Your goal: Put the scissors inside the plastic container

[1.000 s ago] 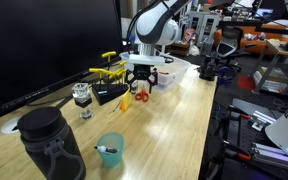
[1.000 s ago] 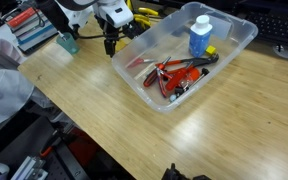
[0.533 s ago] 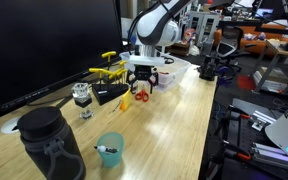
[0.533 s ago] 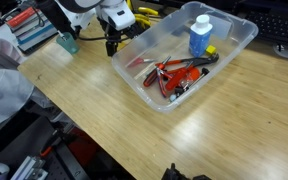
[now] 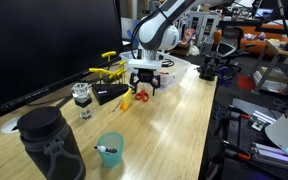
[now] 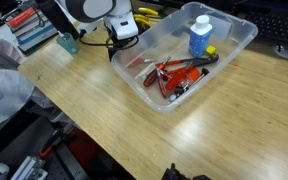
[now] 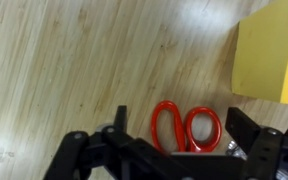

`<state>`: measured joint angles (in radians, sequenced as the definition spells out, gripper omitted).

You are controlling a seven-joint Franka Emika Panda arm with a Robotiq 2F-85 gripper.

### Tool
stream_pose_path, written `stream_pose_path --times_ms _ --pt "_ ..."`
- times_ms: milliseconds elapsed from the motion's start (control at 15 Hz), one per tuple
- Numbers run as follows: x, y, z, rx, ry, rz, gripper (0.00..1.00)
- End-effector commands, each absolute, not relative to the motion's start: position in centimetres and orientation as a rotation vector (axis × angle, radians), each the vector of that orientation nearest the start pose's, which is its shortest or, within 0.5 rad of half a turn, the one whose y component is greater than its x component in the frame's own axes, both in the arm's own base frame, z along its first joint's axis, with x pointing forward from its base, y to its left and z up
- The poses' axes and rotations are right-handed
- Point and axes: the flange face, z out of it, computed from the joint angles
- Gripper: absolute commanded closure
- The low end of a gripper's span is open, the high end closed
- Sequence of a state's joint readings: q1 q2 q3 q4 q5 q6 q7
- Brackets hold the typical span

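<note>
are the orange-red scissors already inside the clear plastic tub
No, the wrist view shows the scissors over bare wooden tabletop, with no walls around them.

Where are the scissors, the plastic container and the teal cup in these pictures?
the scissors (image 7: 184,127): wrist view, where the two red handle loops meet.
the plastic container (image 6: 224,68): exterior view, its clear side wall.
the teal cup (image 5: 111,158): exterior view, its outer wall.
</note>
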<state>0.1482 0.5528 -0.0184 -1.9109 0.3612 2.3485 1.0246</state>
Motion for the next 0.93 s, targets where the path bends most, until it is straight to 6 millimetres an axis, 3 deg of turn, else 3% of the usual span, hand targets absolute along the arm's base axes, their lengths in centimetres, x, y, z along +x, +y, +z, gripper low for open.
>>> stream_pose_path --times_ms 0,533,867 --pt "60.5 8.7 19.4 -2.455 1.77 0.346 0.0" --pt "59.7 8.2 18.0 -2.429 1.932 0.328 0.0" --pt "60.3 8.1 17.9 -2.51 1.892 0.252 0.0"
